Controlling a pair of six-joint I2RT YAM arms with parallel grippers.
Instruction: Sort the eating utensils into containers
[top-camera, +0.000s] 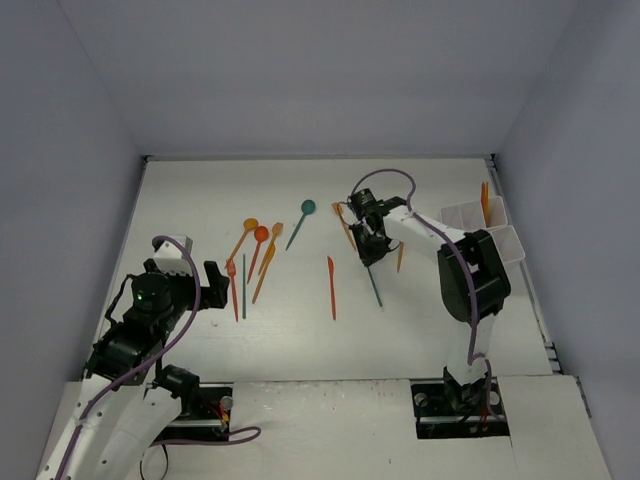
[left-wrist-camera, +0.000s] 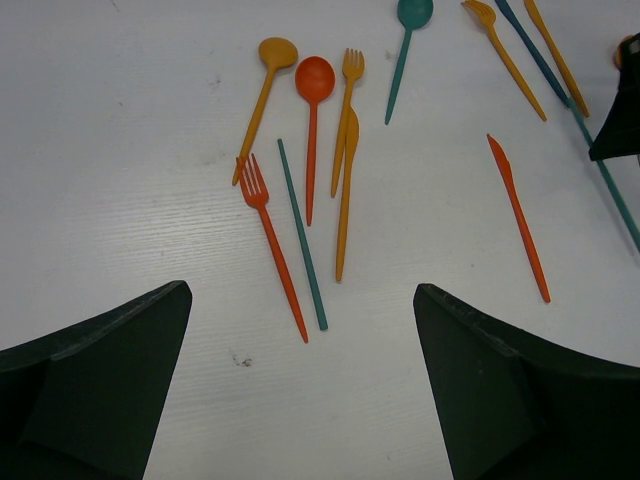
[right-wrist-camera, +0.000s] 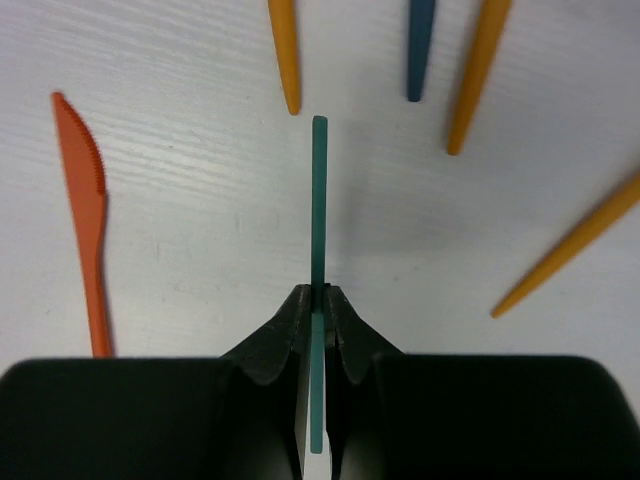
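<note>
Your right gripper (right-wrist-camera: 318, 295) is clenched on a teal utensil (right-wrist-camera: 319, 200) at mid-bench (top-camera: 200, 190), left gripper (left-wrist-camera: 302, 290) released and idle; next, I judge, lift and carry it right to the far-right white containers (top-camera: 460, 213).

White table (top-camera: 300, 345); plain grey walls (top-camera: 300, 70) around.

- I count four spoons (left-wrist-camera: 277, 50).
- I count three forks (left-wrist-camera: 254, 172).
- I make out two knives (left-wrist-camera: 518, 215); the other thin utensils (left-wrist-camera: 301, 235) are unclear.
- One white organizer (top-camera: 462, 212).
</note>
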